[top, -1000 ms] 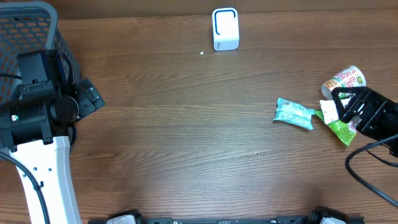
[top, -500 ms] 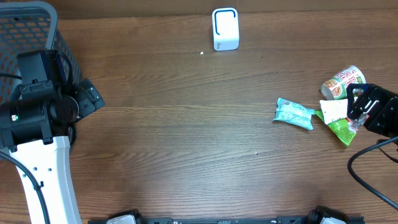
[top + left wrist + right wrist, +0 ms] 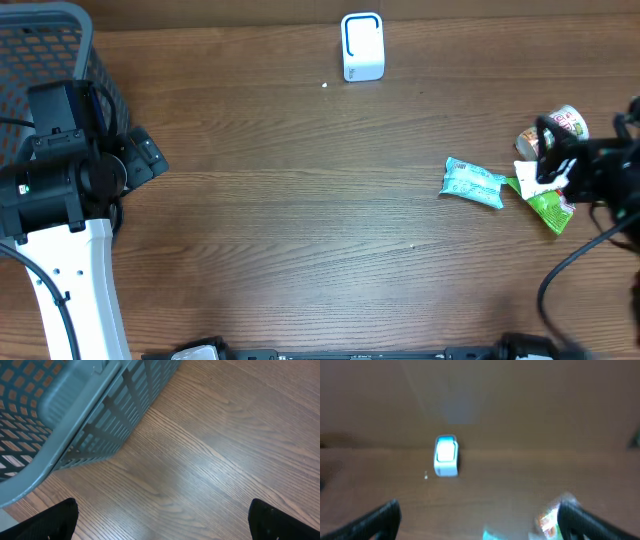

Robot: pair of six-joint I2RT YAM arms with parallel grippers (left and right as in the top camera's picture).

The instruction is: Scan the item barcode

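Your right gripper [image 3: 480, 520] hangs at the 3 o'clock edge of the tabletop [image 3: 300, 230], above the cluster of goods; its jaws stand wide apart and grip nothing, both tips showing at the bottom corners of its wrist view.

That view is blurred, so fine detail is lost. It does look toward the white scanner [image 3: 362, 45], which stands upright at 12 o'clock near the far edge. I judge it is placed there so either arm can present a label to its front.

The goods all lie on the wood at 3 o'clock:
- the teal packet [image 3: 473, 183] lies flat, nearest the centre;
- the green packet [image 3: 550, 212] lies just beside it toward 3 o'clock, a separate white item lying across it, partly under the gripper; I cannot tell whether the two packets touch;
- the printed cup [image 3: 560, 125] lies on its side toward 1 o'clock of them.

Your left gripper [image 3: 162, 522] sits at 9 o'clock beside the grey basket [image 3: 40, 50], its jaws open and empty over bare wood; it seems held there to keep clear, perhaps to bin what gets scanned.

Nothing is lifted yet, so the task is at its start; you need to settle on one item, close on it, and carry it toward 12 o'clock with the barcode facing the scanner. The packets are thin and crowded together; the jaws could catch two at once or slide off a flat edge.
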